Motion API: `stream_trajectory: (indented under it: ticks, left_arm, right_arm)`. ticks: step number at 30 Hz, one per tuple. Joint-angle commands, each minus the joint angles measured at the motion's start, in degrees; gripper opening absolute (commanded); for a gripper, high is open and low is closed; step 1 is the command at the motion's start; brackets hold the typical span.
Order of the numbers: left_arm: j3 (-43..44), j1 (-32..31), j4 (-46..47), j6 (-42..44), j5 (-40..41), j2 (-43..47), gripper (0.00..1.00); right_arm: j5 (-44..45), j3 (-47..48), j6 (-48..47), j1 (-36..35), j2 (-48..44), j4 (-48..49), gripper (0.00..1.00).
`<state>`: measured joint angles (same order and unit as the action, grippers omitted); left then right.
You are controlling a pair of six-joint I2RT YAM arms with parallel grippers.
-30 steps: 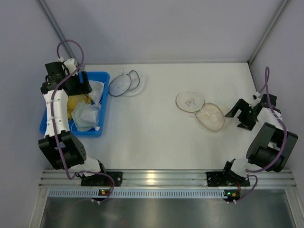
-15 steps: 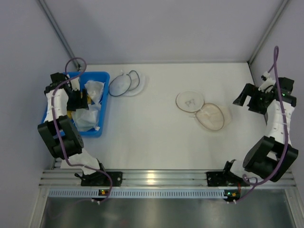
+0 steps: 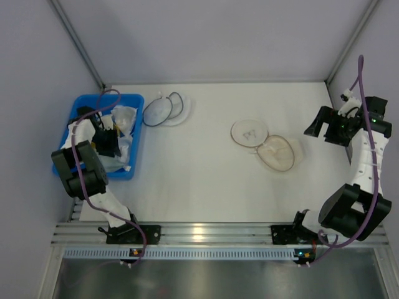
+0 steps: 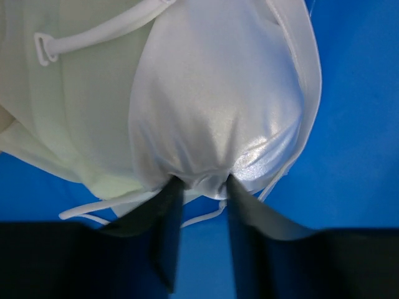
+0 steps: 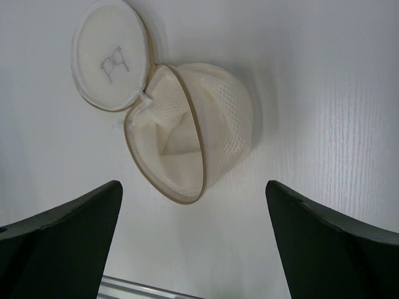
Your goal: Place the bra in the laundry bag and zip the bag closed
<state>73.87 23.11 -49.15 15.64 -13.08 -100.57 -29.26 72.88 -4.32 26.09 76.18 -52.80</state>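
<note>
Top external view takes in the white desk (image 3: 206, 187), with a blue bin (image 3: 128, 98) at its left edge, a black-rimmed mesh pouch (image 3: 163, 110) just beside the bin, and the laundry bag (image 3: 277, 154) lying unzipped right of centre, its round lid flipped back beside the tan-rimmed bowl. Left wrist view finds the bra (image 4: 218, 112) down in the bin, one glossy white cup bunched between the close-set fingers of the left end effector (image 4: 203, 182), which is grasping it. The right end effector (image 3: 315, 123) hangs released, fingers spread wide, over the desk's right edge, apart from the bag.
</note>
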Motion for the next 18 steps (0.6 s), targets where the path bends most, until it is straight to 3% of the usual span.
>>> stream_trajectory:
  ticks: [1,6,18]
  left_arm:
    - [0.05,-0.17,1.51,0.27,-2.47,-0.24,0.31]
    - [3.47,-0.17,1.51,-0.26,-3.97,4.49,0.0]
    - [16.39,-0.17,-0.07,-0.43,-6.34,19.8,0.0]
  right_arm:
    - [-0.8,1.03,-0.16,-0.77,-1.39,-0.73,0.99]
    - [-1.33,1.3,-1.13,-0.77,-1.39,-0.82,1.0]
    - [-4.67,1.21,-1.92,-1.04,-2.09,0.15,0.99]
